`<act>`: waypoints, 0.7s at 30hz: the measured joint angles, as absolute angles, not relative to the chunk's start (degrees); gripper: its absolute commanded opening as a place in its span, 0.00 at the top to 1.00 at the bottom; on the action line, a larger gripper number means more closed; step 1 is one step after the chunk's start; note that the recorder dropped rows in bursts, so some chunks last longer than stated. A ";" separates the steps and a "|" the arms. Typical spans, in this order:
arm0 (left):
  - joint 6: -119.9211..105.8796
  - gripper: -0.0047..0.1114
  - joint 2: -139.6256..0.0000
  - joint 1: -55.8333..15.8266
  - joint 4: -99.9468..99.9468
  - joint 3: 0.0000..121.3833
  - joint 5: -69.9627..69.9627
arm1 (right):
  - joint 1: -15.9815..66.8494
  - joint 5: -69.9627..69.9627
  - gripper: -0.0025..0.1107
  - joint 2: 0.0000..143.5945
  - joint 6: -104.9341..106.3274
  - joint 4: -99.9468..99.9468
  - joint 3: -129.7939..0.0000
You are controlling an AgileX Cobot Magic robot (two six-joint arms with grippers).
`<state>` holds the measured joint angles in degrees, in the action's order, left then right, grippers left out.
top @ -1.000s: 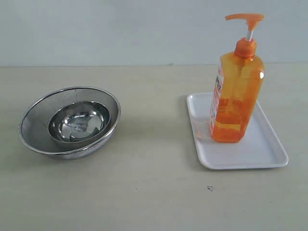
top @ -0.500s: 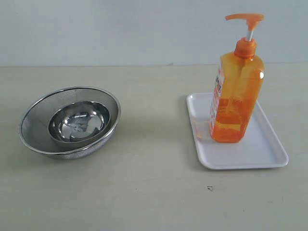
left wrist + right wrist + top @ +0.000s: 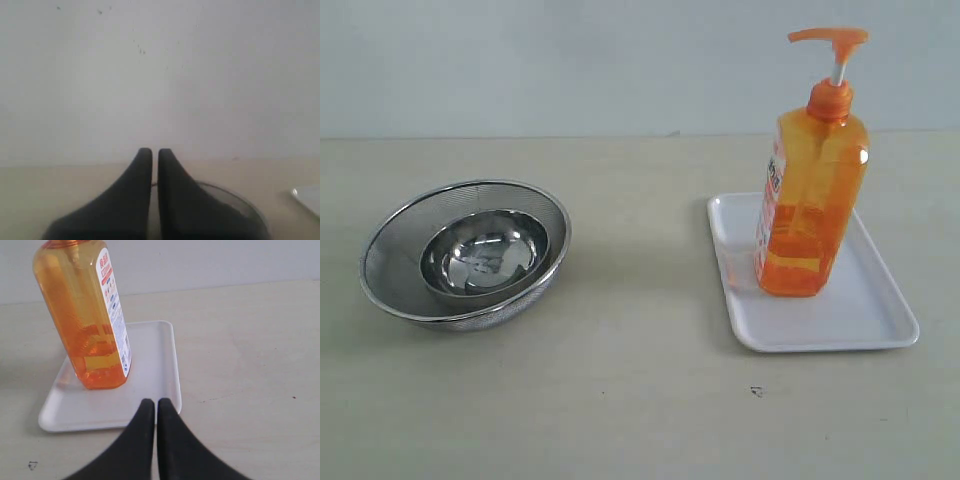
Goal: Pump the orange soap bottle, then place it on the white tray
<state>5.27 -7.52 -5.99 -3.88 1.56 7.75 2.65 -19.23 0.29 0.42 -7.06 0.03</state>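
The orange soap bottle (image 3: 812,195) stands upright on the white tray (image 3: 872,315), toward the tray's far left part, its pump head raised on the white stem. In the right wrist view the bottle (image 3: 87,320) and tray (image 3: 155,370) lie just ahead of my right gripper (image 3: 155,402), which is shut and empty. My left gripper (image 3: 154,151) is shut with nothing in it, above the table by the steel bowl. Neither arm shows in the exterior view.
A round steel mesh strainer (image 3: 395,235) with a smaller steel bowl (image 3: 485,255) inside sits at the left of the table; its rim (image 3: 235,197) shows beside the left fingers. A corner of the tray (image 3: 307,197) shows in the left wrist view. A pale wall stands behind the table.
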 measured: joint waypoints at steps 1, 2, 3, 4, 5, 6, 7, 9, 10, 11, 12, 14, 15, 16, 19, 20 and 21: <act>5.15 0.92 -7.52 -5.99 -3.76 1.56 6.27 | 2.65 -19.23 0.98 0.29 0.42 -7.06 0.03; 4.87 0.92 -7.52 -5.99 -3.60 1.56 4.86 | 2.65 -19.23 0.98 0.29 0.42 -7.06 0.03; 4.31 0.92 -7.52 -5.99 -3.60 1.56 3.56 | 2.65 -19.23 0.98 0.29 0.42 -7.06 0.03; 3.84 0.92 -7.52 -5.99 -3.48 1.56 2.60 | 2.65 -19.23 0.98 0.29 0.42 -7.06 0.03; 3.10 0.92 -7.52 -5.99 -3.48 1.56 1.44 | 2.65 -19.23 0.98 0.29 0.42 -7.06 0.03; 2.19 0.92 -7.52 -5.99 -3.48 1.56 0.32 | 2.65 -19.23 0.98 0.29 0.42 -7.06 0.03; 1.37 0.92 -7.52 -5.99 -3.48 1.56 -0.38 | 2.65 -19.23 0.98 0.29 0.42 -7.06 0.03; 0.00 0.92 -7.26 -5.95 -3.48 1.56 -1.82 | 2.65 -19.23 0.98 0.29 0.42 -7.06 0.03; 0.00 0.92 -6.91 -5.86 -3.48 1.56 -2.39 | 2.65 -19.23 0.98 0.29 0.42 -7.06 0.03; 0.00 0.92 -6.30 -5.60 -3.38 1.56 -2.90 | 2.65 -19.23 0.98 0.29 0.42 -7.06 0.03; -0.49 0.92 -5.59 -5.34 -3.38 1.56 -3.20 | 2.65 -19.23 0.98 0.29 0.42 -7.06 0.03; -0.59 0.92 -3.92 -4.56 -2.98 1.56 -3.88 | 2.65 -19.23 0.98 0.29 0.42 -7.06 0.03; -0.62 0.92 -2.85 -4.02 -2.98 1.56 -4.53 | 2.65 -19.23 0.98 0.29 0.42 -7.06 0.03; -0.72 0.92 -1.80 -3.65 -2.84 1.56 -5.33 | 2.65 -19.23 0.98 0.29 0.42 -7.06 0.03; -0.72 0.92 -0.40 -2.74 -2.61 1.56 -8.16 | 2.65 -19.23 0.98 0.29 0.42 -7.06 0.03; -0.72 0.92 -0.34 -2.59 -2.49 1.56 -9.17 | 2.65 -19.13 0.98 0.29 0.42 -7.06 0.03; -0.72 0.92 -0.30 -2.47 -2.12 1.56 -10.23 | 2.65 -19.13 0.98 0.29 0.42 -7.06 0.03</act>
<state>-0.72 -0.30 -2.47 -2.12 1.56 -10.23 2.65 -19.13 0.29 0.42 -7.06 0.03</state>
